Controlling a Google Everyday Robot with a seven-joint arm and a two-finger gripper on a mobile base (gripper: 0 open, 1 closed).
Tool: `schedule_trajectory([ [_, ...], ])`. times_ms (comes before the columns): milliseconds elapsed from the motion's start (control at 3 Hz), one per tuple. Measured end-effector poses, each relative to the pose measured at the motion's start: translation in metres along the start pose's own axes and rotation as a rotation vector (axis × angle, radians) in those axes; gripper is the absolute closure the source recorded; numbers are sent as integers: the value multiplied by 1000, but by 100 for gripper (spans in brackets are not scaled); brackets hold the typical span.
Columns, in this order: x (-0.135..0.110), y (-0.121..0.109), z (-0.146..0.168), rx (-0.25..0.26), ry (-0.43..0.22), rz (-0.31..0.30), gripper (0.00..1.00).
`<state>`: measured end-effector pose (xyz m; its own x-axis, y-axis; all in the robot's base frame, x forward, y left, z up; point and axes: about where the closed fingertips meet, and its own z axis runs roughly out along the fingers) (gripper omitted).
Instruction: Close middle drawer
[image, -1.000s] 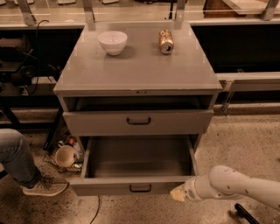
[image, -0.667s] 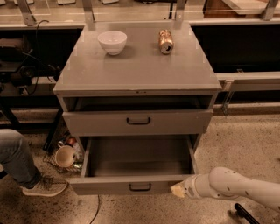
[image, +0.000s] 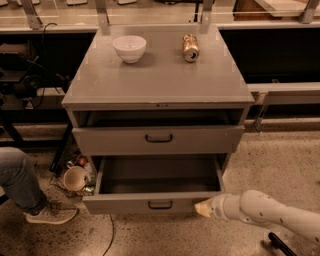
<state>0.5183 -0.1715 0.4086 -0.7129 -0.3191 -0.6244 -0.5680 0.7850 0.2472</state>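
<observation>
middle drawer (image: 125, 204): pulled well out at 6 o'clock in our view, under the taller drawer (image: 115, 141); we judge it needs a straight push back in.
gripper (image: 202, 208): at 4 o'clock, tip touching the right end of the low front panel; jaws together as we read them, likely to shove as one blunt nose, not to grasp.
drawer box: what we see of it holds nothing.
taller drawer: slightly ajar, inside dark.
surface (image: 160, 80): white bowl (image: 129, 48) at 11 o'clock, contents hidden; can (image: 189, 47) on its side at 1 o'clock.
</observation>
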Motion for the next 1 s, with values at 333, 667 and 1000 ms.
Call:
schedule_trajectory([
  [333, -8, -6, 4, 7, -35, -3, 100],
  [667, -28, -19, 14, 10, -101, -9, 100],
  [1000, -51, -34, 23, 14, -178, -16, 100],
])
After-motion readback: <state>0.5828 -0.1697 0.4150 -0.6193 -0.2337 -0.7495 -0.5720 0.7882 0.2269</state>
